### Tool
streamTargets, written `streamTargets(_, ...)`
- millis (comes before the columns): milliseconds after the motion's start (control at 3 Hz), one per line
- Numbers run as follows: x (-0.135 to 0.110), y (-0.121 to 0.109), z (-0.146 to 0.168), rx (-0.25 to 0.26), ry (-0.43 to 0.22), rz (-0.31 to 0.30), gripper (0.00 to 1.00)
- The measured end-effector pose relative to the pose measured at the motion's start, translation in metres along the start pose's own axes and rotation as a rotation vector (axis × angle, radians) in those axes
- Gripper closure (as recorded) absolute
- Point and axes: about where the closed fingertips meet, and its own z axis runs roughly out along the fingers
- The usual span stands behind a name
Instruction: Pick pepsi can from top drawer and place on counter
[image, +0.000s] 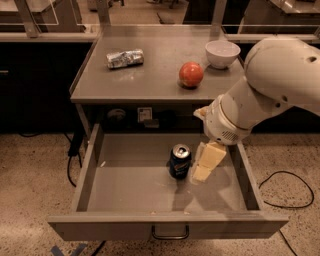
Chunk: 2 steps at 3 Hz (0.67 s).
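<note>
The pepsi can (179, 161) stands upright in the middle of the open top drawer (125, 185), dark blue with a silver top. My gripper (204, 166) hangs from the white arm inside the drawer, just to the right of the can and very close to it. Its cream fingers (210, 156) point down toward the drawer floor. The counter (150, 75) is above the drawer.
On the counter lie a silvery dented can (124, 58) at back left, a red apple (191, 74) in the middle and a white bowl (222, 52) at back right. The drawer's pull handle (170, 235) faces front. A black cable (287, 190) lies on the floor at right.
</note>
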Motion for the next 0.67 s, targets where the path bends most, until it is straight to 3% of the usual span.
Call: streamTargets(667, 0.001, 0.003, 0.014, -0.019, 0.006, -0.001, 0.00)
